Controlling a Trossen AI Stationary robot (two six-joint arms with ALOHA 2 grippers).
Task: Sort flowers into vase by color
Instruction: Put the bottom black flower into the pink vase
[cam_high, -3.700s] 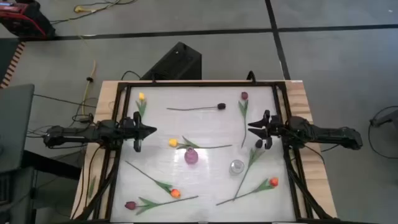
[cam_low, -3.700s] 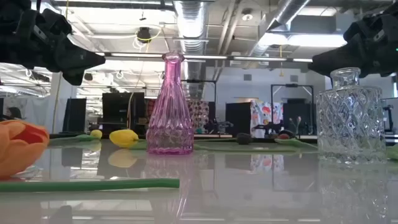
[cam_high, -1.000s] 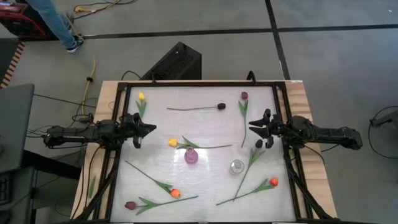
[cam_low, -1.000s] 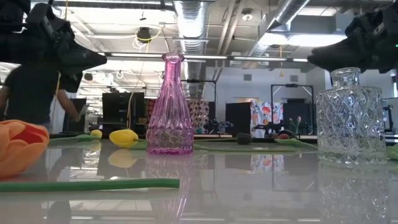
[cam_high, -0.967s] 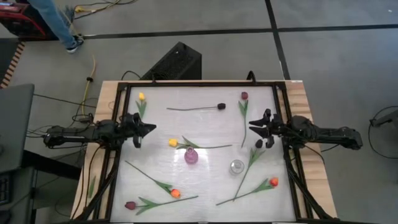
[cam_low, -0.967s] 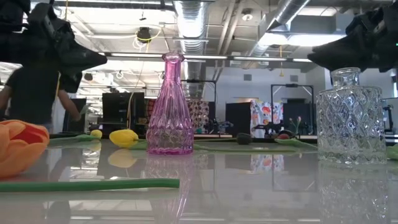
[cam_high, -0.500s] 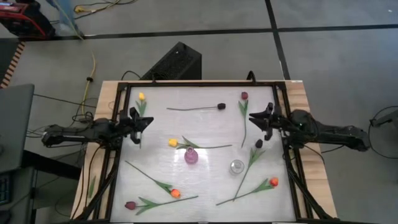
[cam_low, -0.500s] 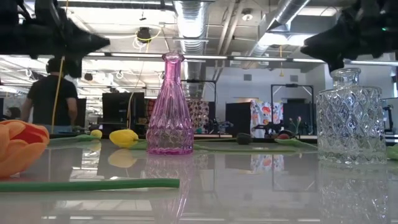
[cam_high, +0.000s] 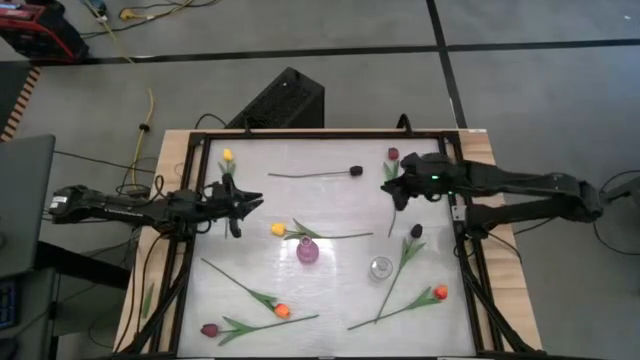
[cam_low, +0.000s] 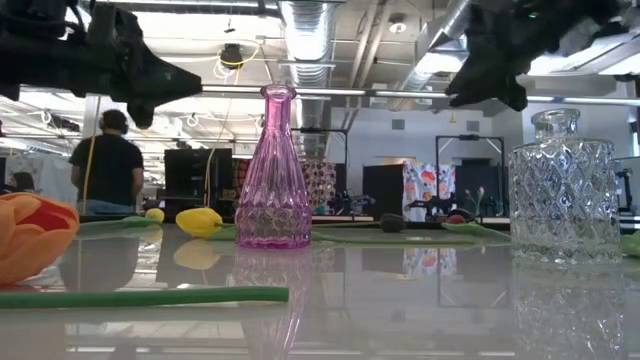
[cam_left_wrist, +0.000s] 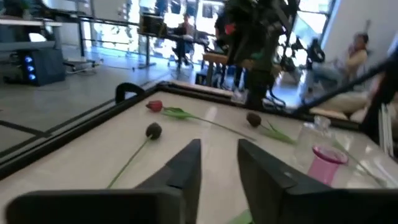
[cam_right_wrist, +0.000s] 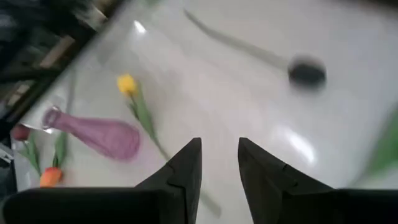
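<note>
High view: no sorting is done. The pink vase (cam_high: 307, 250) and the clear vase (cam_high: 380, 267), centre and lower centre of the frame, both appear empty. All the flowers lie flat on the counter (cam_high: 330, 300): yellow heads upper left (cam_high: 227, 155) and centre (cam_high: 278, 229), dark heads (cam_high: 355, 171) along the upper part and lower left, orange heads (cam_high: 281, 311) along the lower part. The left pincer (cam_high: 252, 205) hangs at centre left, holding nothing. The right pincer (cam_high: 388, 177) hangs at upper right, near a maroon flower (cam_high: 393, 154).

Low view: both vases stand upright, no stems inside.

Left wrist view: fingers (cam_left_wrist: 186, 167) apart, nothing between.

Right wrist view: fingers (cam_right_wrist: 187, 168) apart above the counter, nothing held. In my judgement, the whole task remains.
</note>
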